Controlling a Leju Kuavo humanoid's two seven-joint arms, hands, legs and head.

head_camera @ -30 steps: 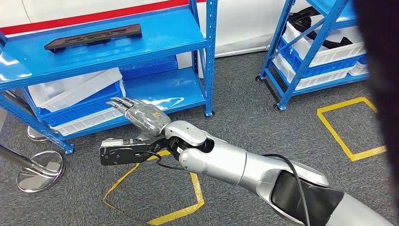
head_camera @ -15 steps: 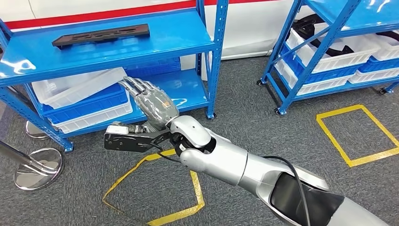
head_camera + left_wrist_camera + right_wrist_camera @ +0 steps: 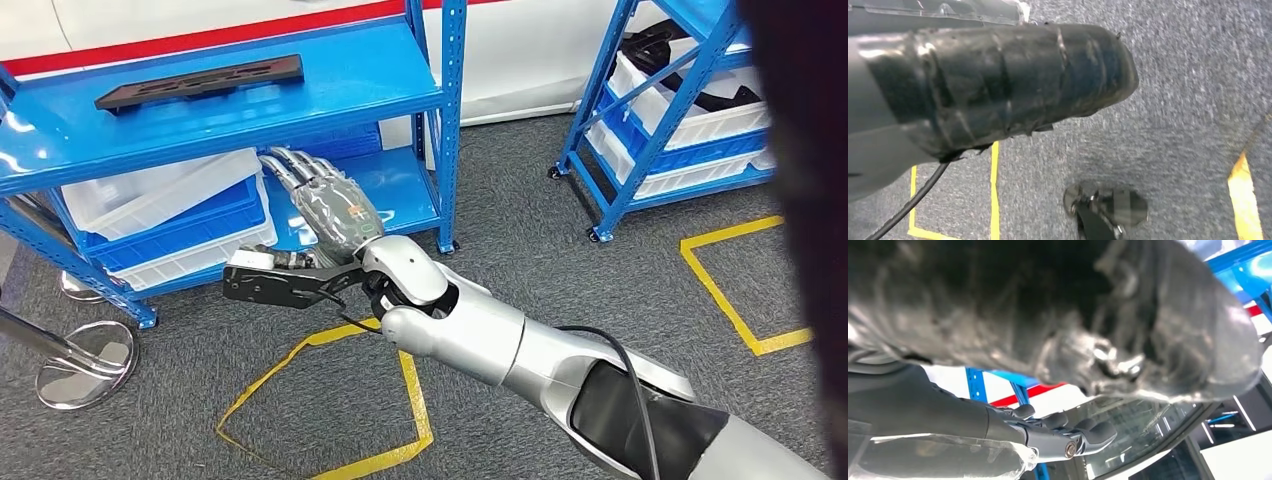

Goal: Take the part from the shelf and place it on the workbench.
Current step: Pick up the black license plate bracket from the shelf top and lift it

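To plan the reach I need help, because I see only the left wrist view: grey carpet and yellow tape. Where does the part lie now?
Observer: The flat dark part lies on the upper blue shelf, and nothing touches it.
Operator: Does the right hand hold something?
Observer: No. The right hand holds nothing; its fingers are stretched out below that shelf's board.
Operator: Is there other shelving near?
Observer: Yes, a second blue rack stands further right, with white bins on it.
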